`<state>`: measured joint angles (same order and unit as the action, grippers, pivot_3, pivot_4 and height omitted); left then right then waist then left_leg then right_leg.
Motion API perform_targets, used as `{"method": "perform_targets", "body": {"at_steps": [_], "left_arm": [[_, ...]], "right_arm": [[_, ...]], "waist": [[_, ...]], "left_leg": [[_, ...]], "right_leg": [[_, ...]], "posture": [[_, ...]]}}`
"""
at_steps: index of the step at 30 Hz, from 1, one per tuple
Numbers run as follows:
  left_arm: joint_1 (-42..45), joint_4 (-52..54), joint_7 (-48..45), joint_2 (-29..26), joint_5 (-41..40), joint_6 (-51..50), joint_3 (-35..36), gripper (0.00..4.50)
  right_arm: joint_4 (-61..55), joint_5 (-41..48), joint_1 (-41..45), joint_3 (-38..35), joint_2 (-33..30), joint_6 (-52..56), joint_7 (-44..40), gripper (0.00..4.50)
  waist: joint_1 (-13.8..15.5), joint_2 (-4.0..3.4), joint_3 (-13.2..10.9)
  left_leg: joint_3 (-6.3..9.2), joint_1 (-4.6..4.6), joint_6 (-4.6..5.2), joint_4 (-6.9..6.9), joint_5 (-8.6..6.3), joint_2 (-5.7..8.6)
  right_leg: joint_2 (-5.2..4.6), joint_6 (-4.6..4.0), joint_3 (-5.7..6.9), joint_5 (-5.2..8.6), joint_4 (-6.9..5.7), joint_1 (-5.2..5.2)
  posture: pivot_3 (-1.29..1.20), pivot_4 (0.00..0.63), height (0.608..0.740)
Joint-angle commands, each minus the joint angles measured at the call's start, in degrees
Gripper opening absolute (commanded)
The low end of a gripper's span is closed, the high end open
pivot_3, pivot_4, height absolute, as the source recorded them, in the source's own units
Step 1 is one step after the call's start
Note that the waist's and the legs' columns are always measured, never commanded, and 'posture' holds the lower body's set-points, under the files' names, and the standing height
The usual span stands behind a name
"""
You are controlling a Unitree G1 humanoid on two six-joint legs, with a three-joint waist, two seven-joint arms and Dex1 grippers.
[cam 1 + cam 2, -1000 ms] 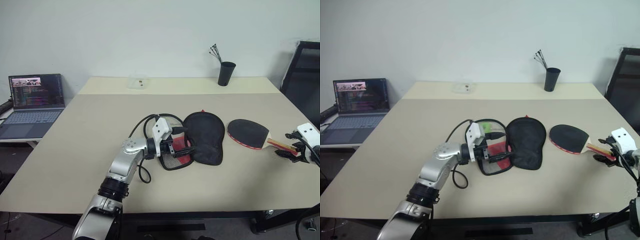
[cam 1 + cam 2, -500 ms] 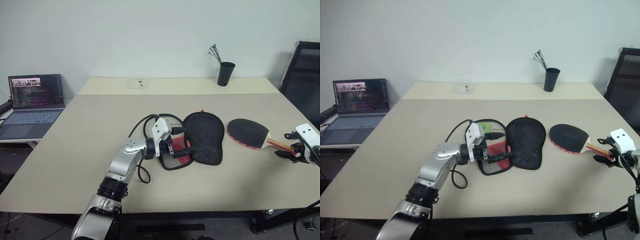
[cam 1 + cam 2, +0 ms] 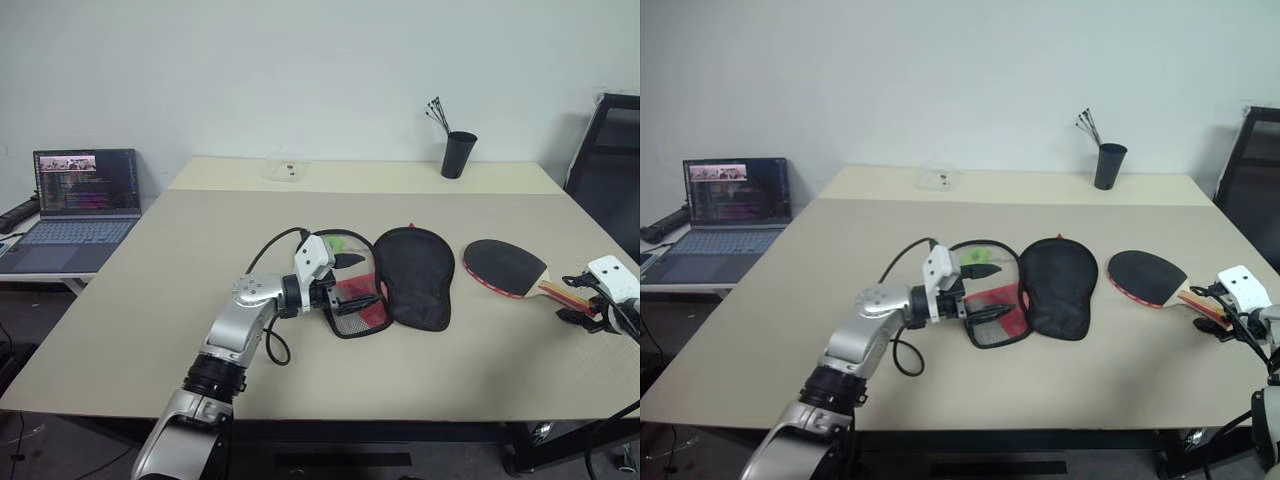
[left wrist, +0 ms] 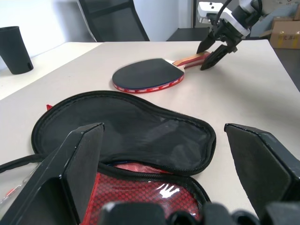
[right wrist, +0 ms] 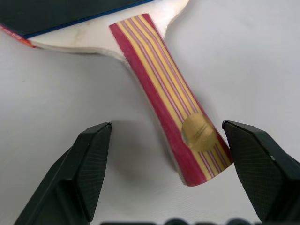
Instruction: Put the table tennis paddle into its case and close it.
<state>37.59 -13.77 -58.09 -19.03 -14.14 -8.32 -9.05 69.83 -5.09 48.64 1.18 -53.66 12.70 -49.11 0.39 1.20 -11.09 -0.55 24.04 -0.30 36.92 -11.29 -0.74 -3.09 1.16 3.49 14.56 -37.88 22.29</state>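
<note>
Striped in red and yellow, the short wooden handle of the table tennis paddle [image 5: 176, 105] carries a round gold sticker near its butt; any print on it is too small to read. The right pincer [image 5: 173, 140] has its two textured black fingers set wide either side of that handle end, with a clear gap on the left side only. The bat lies flat on the smooth beige desk [image 3: 150, 300] near its right edge, black rubber face up, a red rim around the blade.

Well left of it, mid-desk, lies the case [image 3: 412, 278], a soft paddle-shaped fabric pouch unzipped and spread open: one plain black half with a zipper rim, and beside it a red-lined half under black mesh. The left pincer [image 3: 352, 281] points level toward the mesh half, fingers spread wide; it hangs well above the fabric.

Farther back stand a black cup [image 3: 458, 155] holding thin dark sticks and a small clear container [image 3: 283, 170]. An open laptop [image 3: 70, 205] sits on a side surface at left.
</note>
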Motion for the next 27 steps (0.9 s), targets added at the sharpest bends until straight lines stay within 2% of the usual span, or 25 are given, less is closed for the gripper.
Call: {"method": "perform_targets", "body": {"at_steps": [1, 6, 10, 18, 24, 27], "left_arm": [[0.26, 2.31, 0.09, -0.39, -0.35, 0.40, 0.67, 4.50], [0.32, 2.11, 0.12, -0.22, -0.34, 0.56, 0.56, 4.50], [0.29, 1.93, 0.03, -0.25, -0.35, 0.71, 0.65, 4.50], [-0.02, 1.80, 0.13, -0.30, -0.40, 0.79, 0.79, 4.50], [-0.81, 1.95, 0.29, -0.80, -0.41, 0.89, 1.16, 4.50], [-1.05, 2.12, 0.48, -0.78, -0.41, 0.84, 1.13, 4.50]], "right_arm": [[-0.04, 0.33, -1.44, 0.55, 0.49, 2.90, -7.91, 2.87], [-2.64, 1.41, -2.17, -0.06, 0.16, 5.48, -13.43, 1.25], [-6.85, 3.06, -3.10, -0.75, 0.01, 7.77, -16.89, 1.23], [-10.83, 4.15, -3.58, -3.88, 3.96, 10.24, -8.26, 1.23], [-18.24, 5.16, -5.72, -4.30, 7.17, 15.51, -6.76, 3.21], [-18.97, 5.48, -5.14, -5.26, 9.01, 16.13, -3.15, 3.21]], "waist": [[-0.13, 0.03, 0.02], [-0.56, 0.03, 0.02], [-0.55, 0.03, 0.02], [-0.99, 0.19, 0.11], [-1.97, 0.23, 0.14], [-2.29, 0.25, 0.15]], "left_leg": [[0.03, -0.01, 0.00, -0.02, 0.00, -0.05], [0.01, -0.12, -0.01, -0.15, -0.01, -0.18], [0.00, -0.19, -0.01, -0.17, 0.00, -0.57], [-0.16, -0.28, -0.04, -0.04, -0.02, -0.92], [-0.20, -0.43, -0.04, -0.01, -0.01, -0.96], [-0.38, -0.50, -0.05, -0.04, -0.01, -0.96]], "right_leg": [[0.05, -0.03, 0.02, 0.02, 0.00, 0.00], [0.31, -0.14, 0.09, 0.08, -0.06, 0.00], [0.54, -0.25, 0.09, 0.10, -0.11, 0.01], [1.03, -0.74, -0.03, -0.13, -0.07, 0.03], [1.03, -0.88, -0.32, -0.30, -0.10, 0.03], [1.06, -0.84, -0.54, -0.33, -0.08, 0.03]], "posture": [[0.00, 0.150, 0.740], [0.00, 0.150, 0.740], [0.00, 0.150, 0.740], [0.00, 0.150, 0.740], [0.00, 0.150, 0.740], [0.00, 0.150, 0.740]]}}
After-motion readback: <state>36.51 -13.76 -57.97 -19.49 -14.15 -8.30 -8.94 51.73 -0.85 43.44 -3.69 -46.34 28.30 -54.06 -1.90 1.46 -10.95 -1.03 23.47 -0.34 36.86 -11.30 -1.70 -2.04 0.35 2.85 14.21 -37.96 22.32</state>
